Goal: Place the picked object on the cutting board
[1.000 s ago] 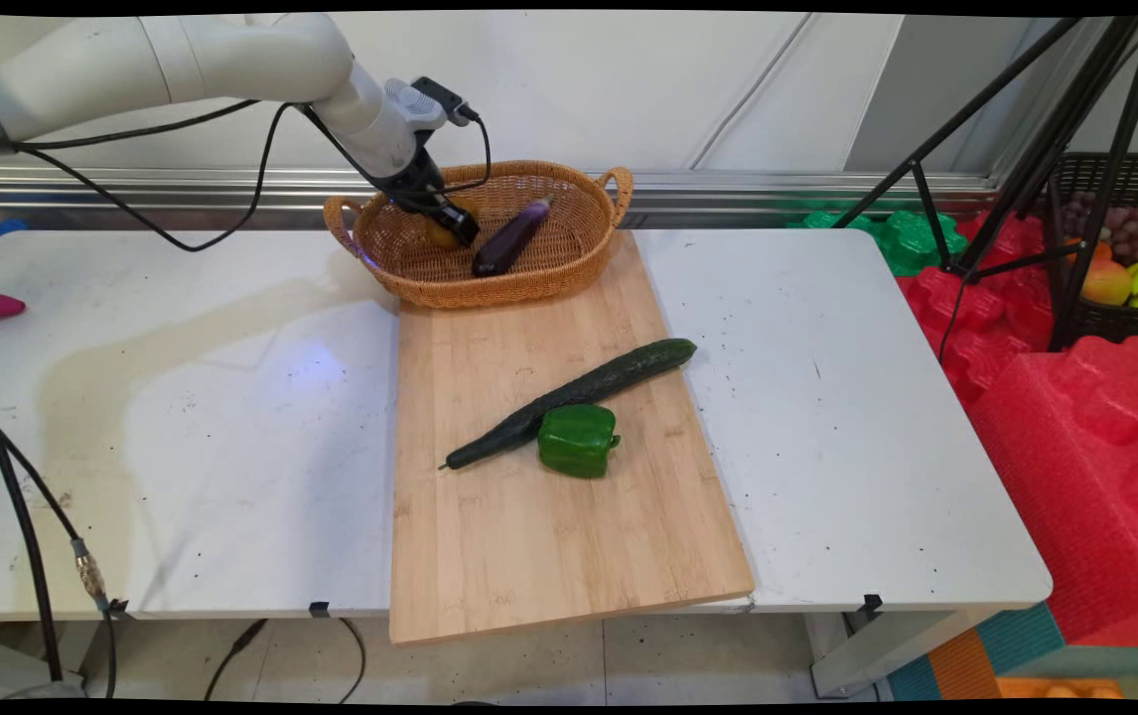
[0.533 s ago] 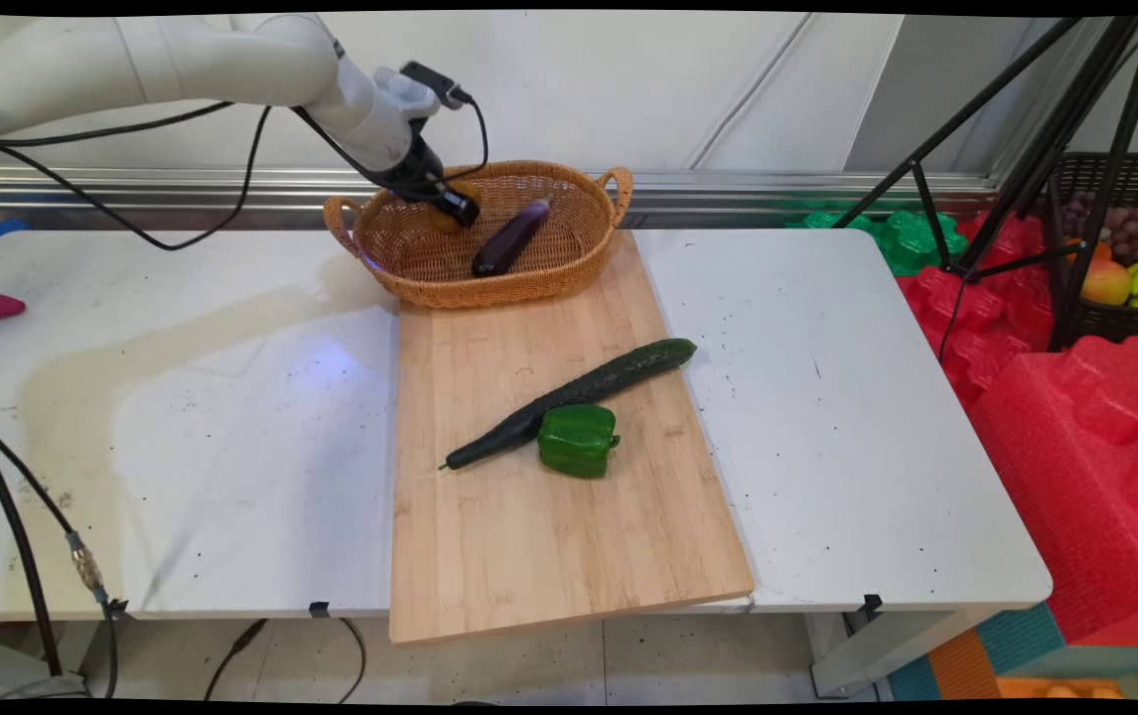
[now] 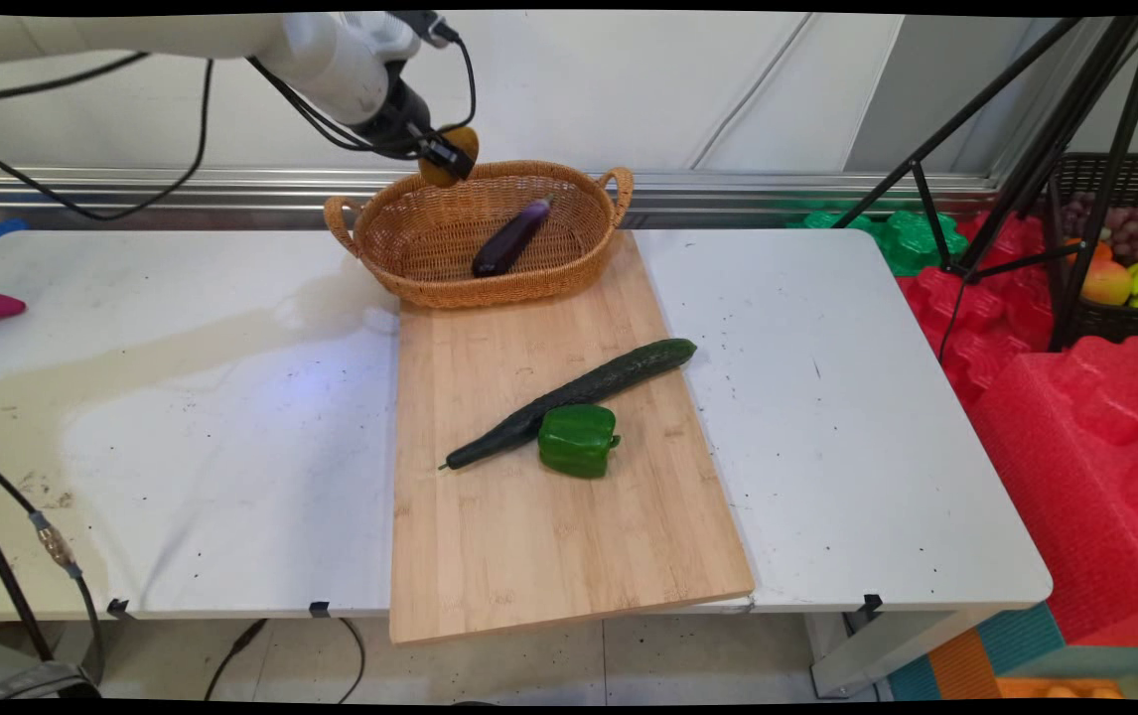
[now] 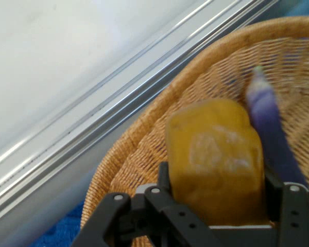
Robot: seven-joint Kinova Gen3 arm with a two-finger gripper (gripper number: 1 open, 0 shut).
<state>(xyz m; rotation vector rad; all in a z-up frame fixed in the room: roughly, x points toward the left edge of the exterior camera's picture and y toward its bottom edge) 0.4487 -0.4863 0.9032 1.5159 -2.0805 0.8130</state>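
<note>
A robotics lab — a white table [image 3: 827,397] against a bare wall [image 3: 629,89], a black tripod [image 3: 1026,149], red foam blocks [image 3: 1075,427] and loose cables [image 3: 13,526] — no home.

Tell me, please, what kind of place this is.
Probably a robot test or demonstration setup, not a real kitchen: a pincer holds a yellow-brown item above a wicker basket, a black tripod stands beside the white table, and red foam blocks are piled nearby.
</note>
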